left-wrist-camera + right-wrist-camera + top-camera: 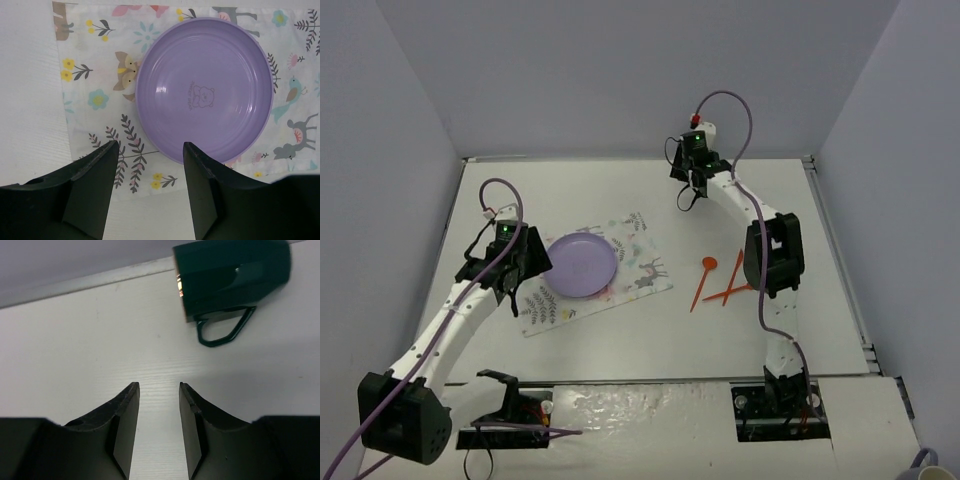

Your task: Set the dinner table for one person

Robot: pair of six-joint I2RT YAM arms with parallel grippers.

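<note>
Left claw [150, 145] parted, purple plate [204, 90] just beyond

Enclosure: 3 plain pale grey-lilac panels, i.e. back wall [620, 70], L wall [370, 200], R wall [910, 150], boxing in matte white worktop [590, 190]. Thin metal rail [570, 158] along far edge. Light even, diffuse; shadows soft.

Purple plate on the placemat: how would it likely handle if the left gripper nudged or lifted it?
The purple plate looks like stiff, light plastic, judging by its glossy sheen and embossed bear. Its low rim offers little to pinch, so it may slip from the left gripper. Pushed, it would probably slide or drag the thin placemat along.
</note>
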